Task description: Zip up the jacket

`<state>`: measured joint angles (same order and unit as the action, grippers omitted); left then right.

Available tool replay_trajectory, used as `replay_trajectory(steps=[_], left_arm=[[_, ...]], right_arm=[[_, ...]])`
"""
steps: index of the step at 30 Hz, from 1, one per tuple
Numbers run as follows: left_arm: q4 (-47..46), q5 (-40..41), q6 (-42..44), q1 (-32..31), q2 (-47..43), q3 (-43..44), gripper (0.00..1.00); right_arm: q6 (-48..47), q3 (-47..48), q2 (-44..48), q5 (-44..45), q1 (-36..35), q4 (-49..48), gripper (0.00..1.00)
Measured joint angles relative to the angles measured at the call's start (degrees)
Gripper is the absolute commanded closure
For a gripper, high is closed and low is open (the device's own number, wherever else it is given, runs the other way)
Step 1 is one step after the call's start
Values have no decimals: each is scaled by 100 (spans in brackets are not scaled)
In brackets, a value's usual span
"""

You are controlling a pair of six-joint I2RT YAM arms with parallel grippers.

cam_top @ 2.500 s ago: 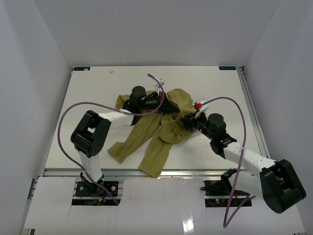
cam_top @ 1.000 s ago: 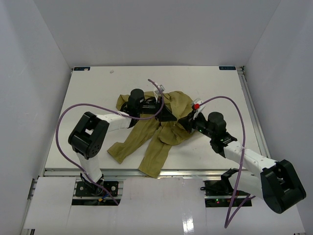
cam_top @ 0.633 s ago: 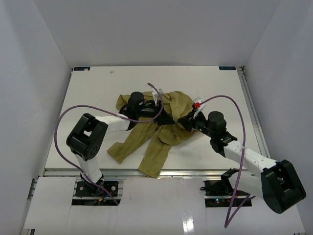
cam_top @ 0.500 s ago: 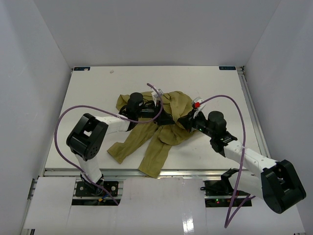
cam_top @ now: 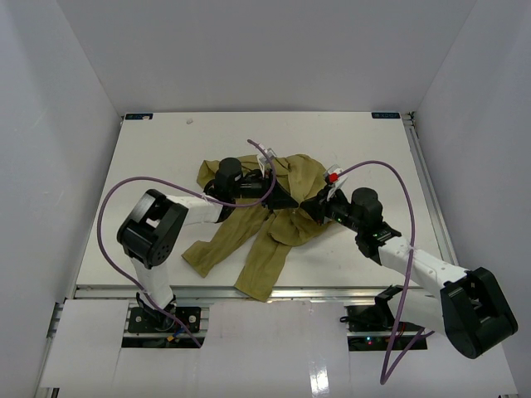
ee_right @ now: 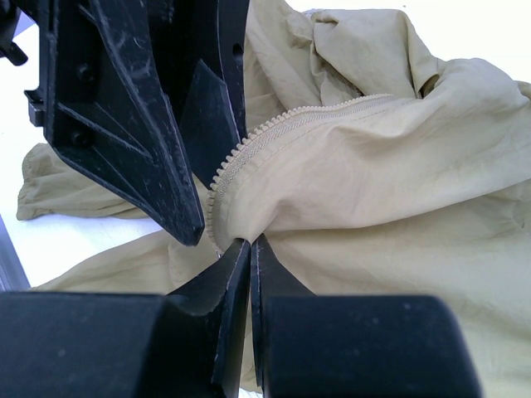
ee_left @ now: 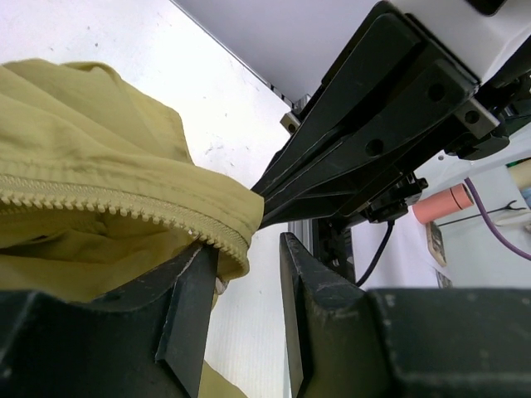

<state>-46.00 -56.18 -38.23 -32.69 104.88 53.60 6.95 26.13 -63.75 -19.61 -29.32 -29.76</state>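
Note:
The olive-green jacket (cam_top: 278, 224) lies crumpled mid-table, sleeves trailing toward the near edge. My right gripper (cam_top: 309, 204) is shut on a pinch of its cloth (ee_right: 373, 166), right beside the zipper teeth (ee_right: 282, 124); in the right wrist view its tips (ee_right: 250, 241) meet on the fold. My left gripper (cam_top: 290, 201) faces it, almost tip to tip. In the left wrist view, my left gripper (ee_left: 247, 249) is open, and the toothed zipper edge (ee_left: 108, 203) drapes over its left finger and bulges into the gap. The zipper's slider does not show.
Purple cables (cam_top: 116, 199) loop above both arms. White walls close off the left, back and right of the table (cam_top: 166, 149). A metal rail (cam_top: 427, 178) runs along the right edge. The two sleeves (cam_top: 261, 278) reach close to the front edge.
My left gripper has slid down and right over the jacket, toward my right gripper, and its jaws have opened partway. The right gripper has closed on its pinch and has edged left.

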Motion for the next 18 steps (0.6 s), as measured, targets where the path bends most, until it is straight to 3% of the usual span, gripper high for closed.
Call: replay_trajectory(steps=[11,15,18], left_arm=[[186,54,28,-7,66,0,56],[139,46,-4,-34,78,0,71],[16,5,-97,-55,108,2,92]], right_arm=[[108,2,-2,19,0,-2,92],[164,2,-32,19,0,-4,92],[169,2,-48,19,0,-4,92]])
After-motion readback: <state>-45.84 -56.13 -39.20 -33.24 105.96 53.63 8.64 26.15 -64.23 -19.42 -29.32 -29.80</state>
